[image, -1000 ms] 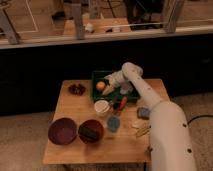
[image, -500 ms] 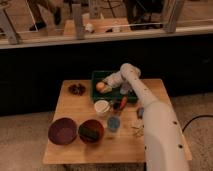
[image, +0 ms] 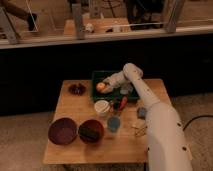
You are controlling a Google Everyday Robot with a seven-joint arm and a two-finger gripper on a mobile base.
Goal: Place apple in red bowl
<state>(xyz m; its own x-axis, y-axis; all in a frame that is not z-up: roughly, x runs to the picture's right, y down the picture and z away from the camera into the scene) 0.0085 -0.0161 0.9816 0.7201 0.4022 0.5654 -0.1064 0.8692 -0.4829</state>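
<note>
Gripper point(image: 104, 85) shut beside apple point(image: 100, 87) at green tray point(image: 96, 75); wooden table point(image: 70, 107), speckled floor point(image: 22, 137).

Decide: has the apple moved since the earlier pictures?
No. The apple still lies at the green tray's left end, with the gripper shut beside it there.

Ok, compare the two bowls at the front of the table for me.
The purple bowl is larger than the red bowl. The purple bowl is dark maroon; the red bowl is red-brown with an orange-red rim. The purple bowl sits further left in the view, with the red bowl just to its right. Both are round and upright. The gripper is away from both, shut beside the apple in the green tray.
</note>
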